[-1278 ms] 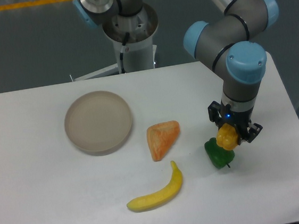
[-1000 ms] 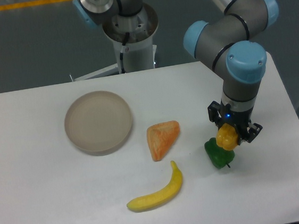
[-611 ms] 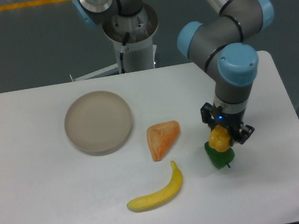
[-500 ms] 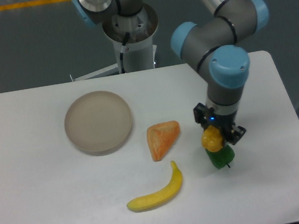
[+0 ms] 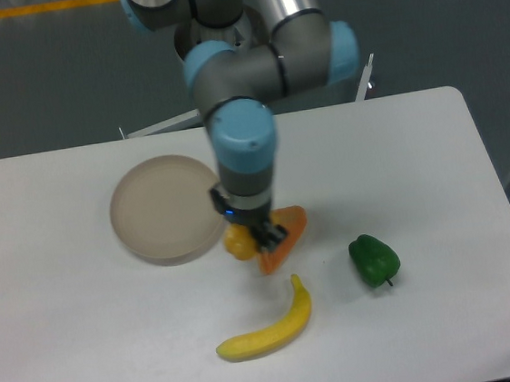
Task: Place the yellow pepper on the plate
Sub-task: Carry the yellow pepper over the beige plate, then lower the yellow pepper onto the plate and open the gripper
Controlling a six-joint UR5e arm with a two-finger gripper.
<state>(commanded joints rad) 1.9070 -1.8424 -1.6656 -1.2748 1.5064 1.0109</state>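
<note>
On the left of the table [image 5: 61,339] lies the plate [image 5: 166,208], nothing in it. Just beside its right rim the arm reaches straight down, wrist vertical, its claw [image 5: 244,239] clamped on the yellow pepper [image 5: 238,244], lifted off the table; which way the pepper points cannot be told. To its right lies an orange wedge [image 5: 283,238], in front a banana [image 5: 268,328], and farther right a green pepper [image 5: 373,259].

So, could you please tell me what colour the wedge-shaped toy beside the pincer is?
Orange-pink; the wedge shows in the fixed camera view, partly behind the pincer.
</note>
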